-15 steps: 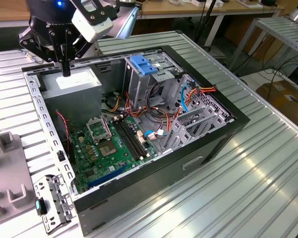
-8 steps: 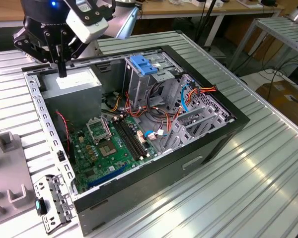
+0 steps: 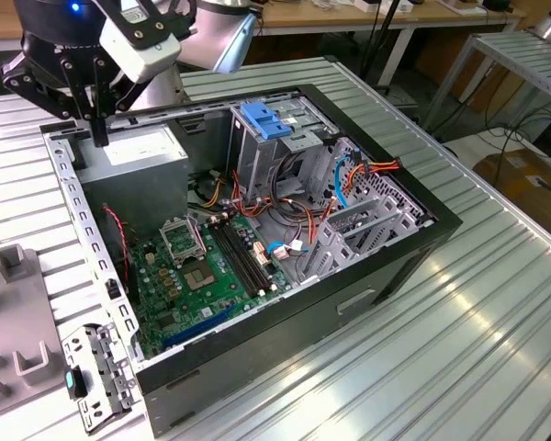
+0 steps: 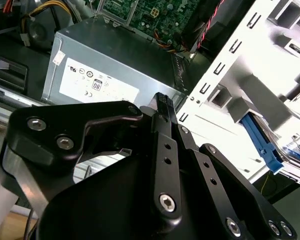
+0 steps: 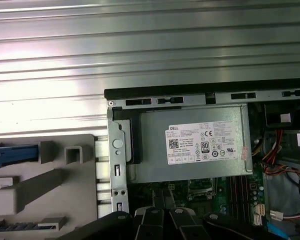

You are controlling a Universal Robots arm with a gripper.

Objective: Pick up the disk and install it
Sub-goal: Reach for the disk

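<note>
Exterior view puts the claw [image 3: 99,136] above the corner of an open computer case [image 3: 367,294] toward the exterior view's left. Its black fingers are drawn together into one narrow stalk with nothing between them. Directly under it lies the power supply [image 3: 133,152], a dull grey sheet-metal box with a white sticker. Beyond that box, inside the case, sits a green circuit board [image 3: 202,276] studded with sockets and slots. Around it run bundles of red, yellow and blue wires [image 3: 285,207]. An upright drive cage [image 3: 257,161] of perforated grey metal is topped by a blue plastic latch [image 3: 262,119].

The disk [image 4: 262,145] is outside the case. In the second wrist view its blue plastic frame, with what looks like an edge of its label, stands in a slot of a pale grey moulded holder [image 4: 260,90], apart from the claw. The first wrist view shows the blue edge in that holder, near the case's wall. Holder and case both rest on a table [image 3: 459,349] of ribbed, shiny aluminium.

Judging from this, the task is at its start. The disk is not yet grasped, so both the picking up and the fitting into the case are left to do.
</note>
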